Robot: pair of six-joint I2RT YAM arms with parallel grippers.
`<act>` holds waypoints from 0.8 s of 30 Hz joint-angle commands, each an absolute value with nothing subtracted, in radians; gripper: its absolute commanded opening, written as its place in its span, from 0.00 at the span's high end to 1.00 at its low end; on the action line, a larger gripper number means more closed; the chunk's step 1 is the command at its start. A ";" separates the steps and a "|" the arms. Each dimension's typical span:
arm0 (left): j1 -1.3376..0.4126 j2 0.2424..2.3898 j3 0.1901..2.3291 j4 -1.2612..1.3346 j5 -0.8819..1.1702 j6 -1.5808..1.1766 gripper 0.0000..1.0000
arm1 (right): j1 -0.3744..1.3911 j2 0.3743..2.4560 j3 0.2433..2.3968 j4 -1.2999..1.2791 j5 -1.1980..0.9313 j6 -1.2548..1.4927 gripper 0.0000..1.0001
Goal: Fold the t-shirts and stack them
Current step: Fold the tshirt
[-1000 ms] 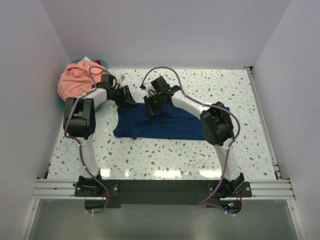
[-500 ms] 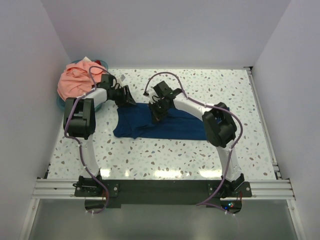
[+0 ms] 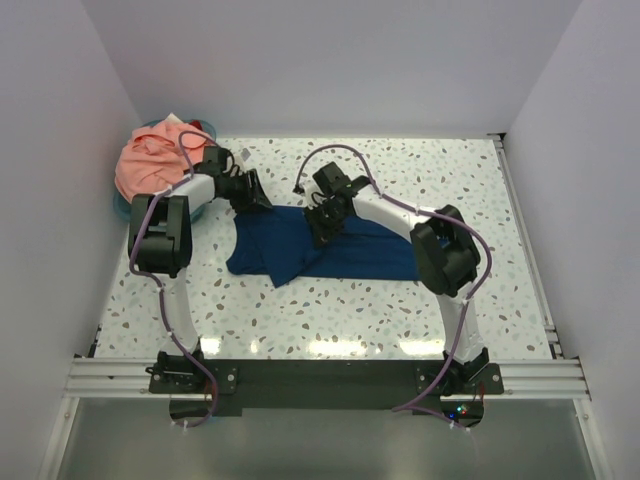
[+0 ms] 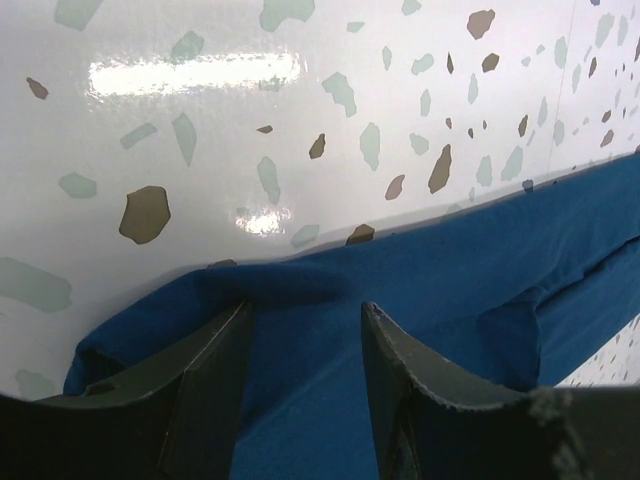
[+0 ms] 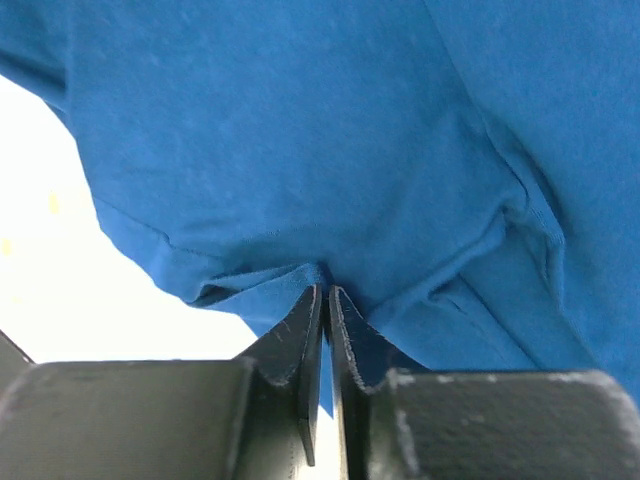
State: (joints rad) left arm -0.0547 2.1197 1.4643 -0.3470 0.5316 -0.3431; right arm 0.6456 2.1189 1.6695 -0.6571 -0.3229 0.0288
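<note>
A navy blue t-shirt (image 3: 365,256) lies spread across the middle of the table. My right gripper (image 3: 322,232) is shut on a pinched fold of it (image 5: 300,130), with the cloth bunched at its fingertips (image 5: 326,288). The left gripper (image 3: 258,198) hovers at the shirt's far left edge. It stands open, its fingers (image 4: 215,350) apart over the blue cloth (image 4: 430,290) without gripping it. A salmon-pink t-shirt (image 3: 150,160) is heaped in the basket at the back left.
The round teal basket (image 3: 120,208) sits at the table's back left corner, against the left wall. White walls close the left, back and right sides. The speckled tabletop (image 3: 330,310) runs in front of the shirt to the near rail.
My right gripper has moved toward the near side, dragging the shirt's upper left part over itself; a cloth corner now pokes out at the near left. The left arm stayed still.
</note>
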 commanded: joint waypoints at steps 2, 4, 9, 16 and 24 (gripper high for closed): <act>-0.069 2.148 1.489 -0.376 0.468 -0.351 0.48 | 0.634 2.043 1.667 -0.701 -0.272 0.005 0.79; -0.075 2.146 1.494 -0.379 0.462 -0.356 0.48 | 0.627 2.034 1.670 -0.721 -0.242 -0.023 0.71; -0.089 2.143 1.517 -0.382 0.448 -0.371 0.47 | 0.612 1.974 1.675 -0.756 -0.193 -0.018 0.53; -0.115 2.105 1.577 -0.411 0.362 -0.385 0.46 | 0.536 2.009 1.706 -0.718 -0.215 0.049 0.48; -0.179 2.092 1.693 -0.540 0.308 -0.341 0.45 | 0.335 2.048 1.674 -0.597 -0.252 0.182 0.48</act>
